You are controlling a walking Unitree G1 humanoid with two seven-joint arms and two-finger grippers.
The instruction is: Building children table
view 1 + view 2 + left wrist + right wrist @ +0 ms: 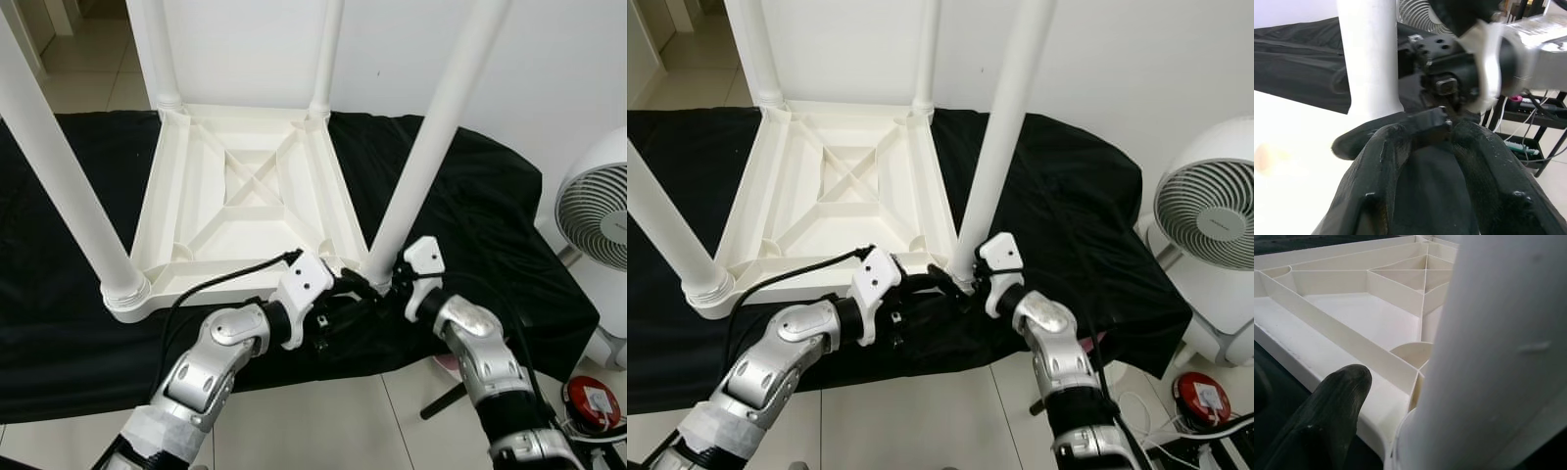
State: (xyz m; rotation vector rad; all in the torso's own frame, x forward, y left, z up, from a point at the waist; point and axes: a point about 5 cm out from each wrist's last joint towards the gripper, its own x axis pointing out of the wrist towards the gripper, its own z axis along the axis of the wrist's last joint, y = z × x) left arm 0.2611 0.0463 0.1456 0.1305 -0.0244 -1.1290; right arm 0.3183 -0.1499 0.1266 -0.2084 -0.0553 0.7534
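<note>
A white plastic table (pixel 168 186) lies upside down on a black cloth (pixel 470 196), with its legs pointing up. Both grippers meet at its near right corner, by the foot of the near right leg (pixel 431 147). My right gripper (pixel 392 283) reaches in from the right at that leg's base. In the right wrist view one finger (pixel 1332 411) sits just beside the leg (pixel 1488 357) with a small gap, and the other is hidden behind it. My left gripper (pixel 364 287) comes from the left, with its fingers (pixel 1381 166) partly open against the right gripper's wrist.
A white floor fan (pixel 598 211) stands to the right of the cloth. On the tiled floor at the lower right lie a red round object (pixel 595 399) and cables. The near left leg (pixel 59 166) rises steeply at the left. A white wall is behind.
</note>
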